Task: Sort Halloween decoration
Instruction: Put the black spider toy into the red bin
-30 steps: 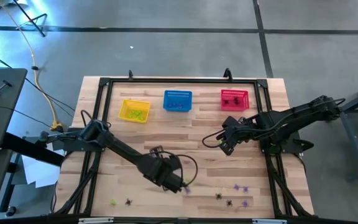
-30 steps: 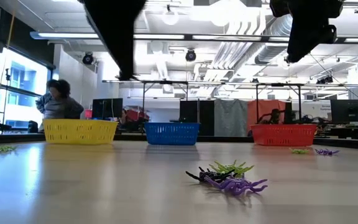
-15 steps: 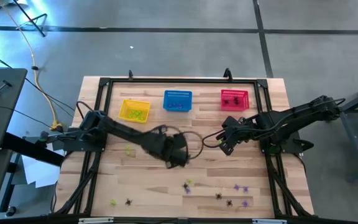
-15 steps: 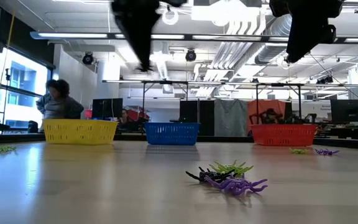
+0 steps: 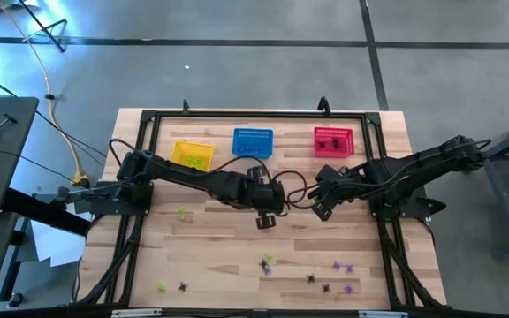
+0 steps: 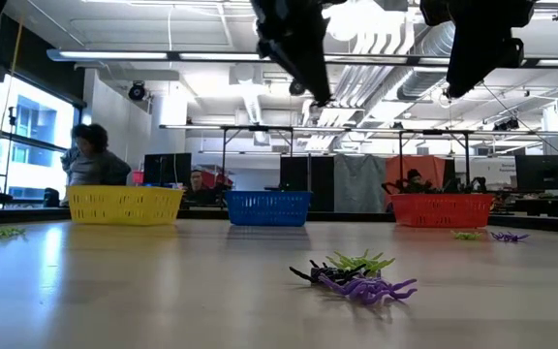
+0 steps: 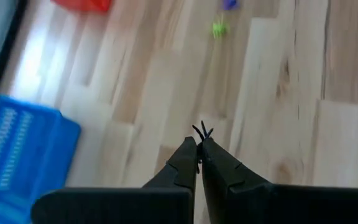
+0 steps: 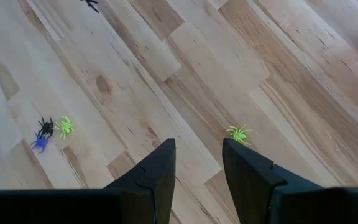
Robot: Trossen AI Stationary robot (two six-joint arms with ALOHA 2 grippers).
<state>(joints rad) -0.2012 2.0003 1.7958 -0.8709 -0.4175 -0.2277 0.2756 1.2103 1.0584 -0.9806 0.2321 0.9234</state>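
The left hand (image 5: 266,221) is hanging above the middle of the surface (image 5: 237,247), its arm stretching in from the left edge. Its fingers (image 7: 188,163) are pressing together, and in the left wrist view thin black legs of a spider (image 7: 202,131) are sticking out from between the tips, so it is clamping a black spider. In the low view this hand (image 6: 320,97) is sitting high in the air, well clear of the wood.

The right hand (image 5: 322,210) is hovering just right of the left one, over the right half of the surface, with its fingers (image 8: 156,171) standing apart and gripping nothing.

Three baskets are lining the far side: yellow (image 5: 191,157), blue (image 5: 253,143) and red (image 5: 334,140). The yellow one is holding green spiders, the red one black ones; small pieces are lying in the blue one, too small to tell.

Loose spiders are lying along the near side. A green, black and purple cluster (image 5: 266,263) is sitting near the middle, showing close up in the low view (image 6: 356,275). A purple pair (image 5: 343,267), a black one (image 5: 311,278) and another black (image 5: 327,287) beside a purple (image 5: 348,288) are lying toward the right. A green one (image 5: 160,286) and a black one (image 5: 182,285) are lying near the left corner, and one green spider (image 5: 182,212) is sitting alone on the left below the yellow basket.

A person (image 6: 90,155) is sitting in the room behind.
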